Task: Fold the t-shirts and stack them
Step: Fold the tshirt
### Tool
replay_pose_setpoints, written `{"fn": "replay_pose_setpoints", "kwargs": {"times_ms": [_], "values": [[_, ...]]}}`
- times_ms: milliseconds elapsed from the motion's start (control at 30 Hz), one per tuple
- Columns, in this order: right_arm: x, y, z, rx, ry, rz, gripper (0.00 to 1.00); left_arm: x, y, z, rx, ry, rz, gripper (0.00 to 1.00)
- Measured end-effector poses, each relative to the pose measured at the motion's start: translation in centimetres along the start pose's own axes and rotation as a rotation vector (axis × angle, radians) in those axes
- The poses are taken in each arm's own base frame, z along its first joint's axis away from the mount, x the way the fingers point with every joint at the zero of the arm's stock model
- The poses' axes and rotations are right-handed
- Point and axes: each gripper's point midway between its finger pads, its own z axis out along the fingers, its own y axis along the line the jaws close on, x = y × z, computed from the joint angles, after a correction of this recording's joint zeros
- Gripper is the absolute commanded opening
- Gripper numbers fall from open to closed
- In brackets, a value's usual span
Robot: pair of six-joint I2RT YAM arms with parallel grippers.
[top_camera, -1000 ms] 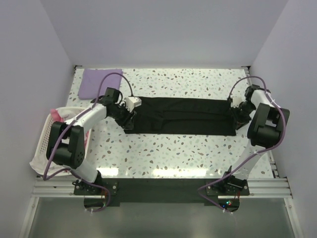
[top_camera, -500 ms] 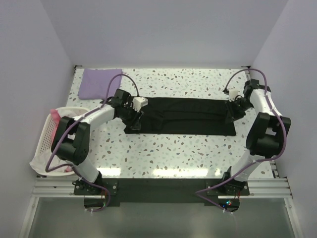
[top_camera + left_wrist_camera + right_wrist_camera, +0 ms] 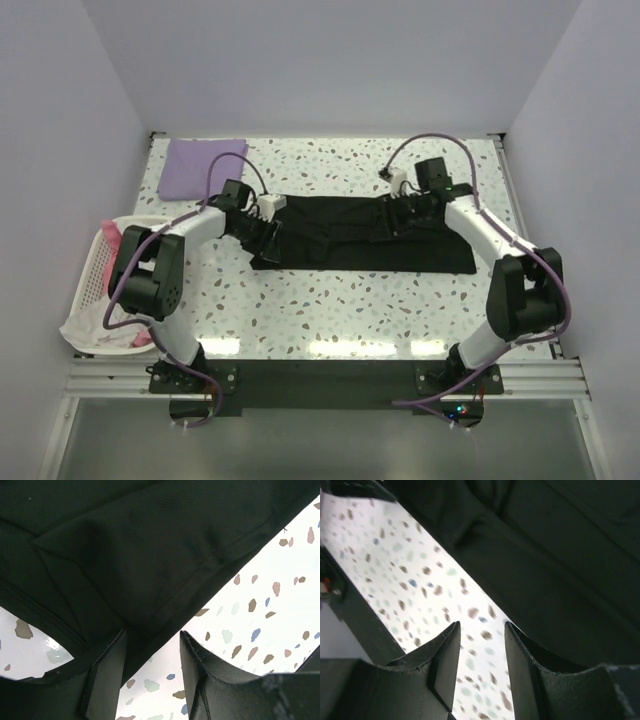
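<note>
Shirt [image 3: 340,245] partly folded | left fingers [image 3: 107,675] parted at hem | right fingers [image 3: 445,660] parted

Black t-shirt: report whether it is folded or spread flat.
Partly folded: the black t-shirt lies as a long narrow band, layers overlapping.

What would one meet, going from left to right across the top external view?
White laundry basket → folded purple shirt → left gripper → right gripper. The black t-shirt lies under both grippers, so I leave it out.

Black tee [image 3: 150,540] cut off by both wrist views' edges; table [image 3: 420,595] blurry in rt wrist.
</note>
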Motion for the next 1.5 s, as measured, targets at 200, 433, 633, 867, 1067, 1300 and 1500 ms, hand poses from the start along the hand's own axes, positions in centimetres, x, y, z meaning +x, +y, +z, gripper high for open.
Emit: {"fn": "replay_pose_setpoints", "kwargs": {"times_ms": [200,433,633,867,1067,1300,1500], "values": [[-0.6,4.2,6.5,-0.065,0.006,0.046,0.47,0.4,0.1,0.4,0.016,0.012,-0.03,0.52],[1.1,5.4,12.6,-0.045,0.066,0.138,0.47,0.5,0.0,0.9,0.036,0.015,-0.057,0.5],[2.1,4.2,14.6,0.01,0.086,0.238,0.46,0.2,-0.2,1.2,0.056,0.005,-0.075,0.44],[2.1,4.4,16.3,0.004,0.089,0.302,0.4,-0.1,-0.4,1.5,0.073,-0.004,-0.079,0.41],[2.1,4.8,16.7,-0.001,0.091,0.309,0.36,-0.1,-0.4,1.5,0.073,-0.004,-0.085,0.35],[2.0,4.8,16.6,0.0,0.09,0.309,0.29,-0.2,-0.4,1.5,0.072,-0.01,-0.089,0.2],[1.0,5.1,16.5,-0.006,0.074,0.3,0.17,-0.6,-0.4,1.5,0.07,-0.023,-0.082,0.0]]}}
